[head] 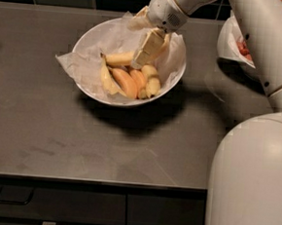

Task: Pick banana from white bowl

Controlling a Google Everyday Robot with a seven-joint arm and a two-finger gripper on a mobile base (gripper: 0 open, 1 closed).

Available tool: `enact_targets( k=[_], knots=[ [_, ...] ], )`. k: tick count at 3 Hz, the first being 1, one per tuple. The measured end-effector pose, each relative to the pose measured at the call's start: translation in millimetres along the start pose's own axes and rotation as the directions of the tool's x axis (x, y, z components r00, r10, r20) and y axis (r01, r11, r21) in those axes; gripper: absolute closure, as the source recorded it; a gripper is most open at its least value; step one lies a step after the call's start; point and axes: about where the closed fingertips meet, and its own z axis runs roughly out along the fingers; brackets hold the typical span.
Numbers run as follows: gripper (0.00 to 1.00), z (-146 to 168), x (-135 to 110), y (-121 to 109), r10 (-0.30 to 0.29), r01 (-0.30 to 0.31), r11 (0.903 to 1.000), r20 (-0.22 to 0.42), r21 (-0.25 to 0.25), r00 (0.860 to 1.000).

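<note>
The arm [271, 41] comes in from the right side, a thick white limb that rises from the rounded robot body [252, 182] in the lower right corner. It bends leftward across the top of the view. Its wrist sits over the far rim of the white bowl [85, 44], and from there the gripper [141, 60] slants down and to the left into the bowl. The gripper's pale tip lies over the middle of the banana [117, 59], right at it or touching it. The gripper is wide open, not closed on the fruit.

The banana lies inside the white bowl, in its far half, stretched roughly left to right across the top of the other fruit. It is pale yellow and smooth, with a slight curve, and its middle is hidden behind the gripper, with the right end showing beyond it. Just in front of it sit the shorter pieces [128, 82], some orange and some yellow, bunched together near the bowl's middle. A curved pale one [104, 78] lies along their left side.

The bowl is lined with crinkled white paper [69, 62] that sticks out over the left rim. It stands on a dark grey counter [56, 137] and casts a shadow toward the front. At the upper right, partly behind the arm, is a second bowl [227, 40] with red berries [241, 46] in it. Below the counter edge run dark drawers [75, 204].
</note>
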Motion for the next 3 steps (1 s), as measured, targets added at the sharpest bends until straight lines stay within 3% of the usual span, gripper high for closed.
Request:
enact_targets(
  k=[3],
  knots=[
    [0.28, 41.5, 31.9, -23.4, 0.053, -0.053, 0.9986, -0.053, 0.002, 0.997]
  ],
)
